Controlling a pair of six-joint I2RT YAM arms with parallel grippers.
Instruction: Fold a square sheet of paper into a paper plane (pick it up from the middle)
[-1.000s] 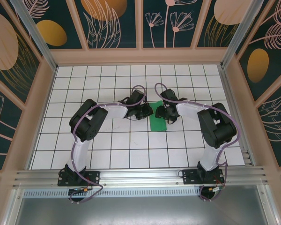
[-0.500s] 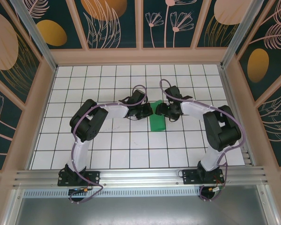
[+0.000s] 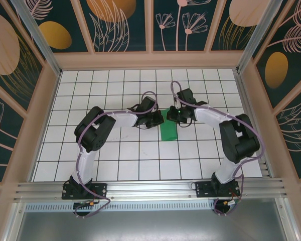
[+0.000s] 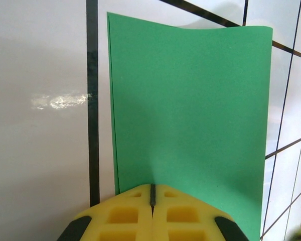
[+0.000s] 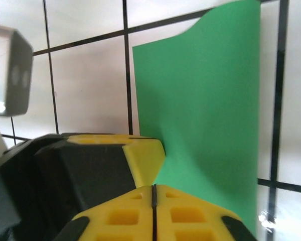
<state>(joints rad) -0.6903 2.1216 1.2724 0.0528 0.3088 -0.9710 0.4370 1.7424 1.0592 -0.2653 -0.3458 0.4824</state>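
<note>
The square sheet of paper (image 3: 168,131) lies folded into a green rectangle at the middle of the grid table. Its far end bows up between the two grippers. My left gripper (image 3: 160,119) is at that end's left side. In the left wrist view its yellow jaws (image 4: 152,187) are shut, holding down the sheet (image 4: 190,100) at its left edge. My right gripper (image 3: 171,117) is at the same end from the right. Its jaws (image 5: 153,188) are nearly shut on nothing, above the sheet (image 5: 210,110). The left gripper's fingertip (image 5: 143,158) sits right beside them.
The white grid table (image 3: 115,155) is walled by a pale wooden frame (image 3: 150,60) at the back and sides. An aluminium rail (image 3: 150,188) with both arm bases runs along the near edge. The two wrists almost touch over the paper's far end.
My right gripper rose off the paper and went from open to nearly shut. The left gripper stayed in place, shut.
</note>
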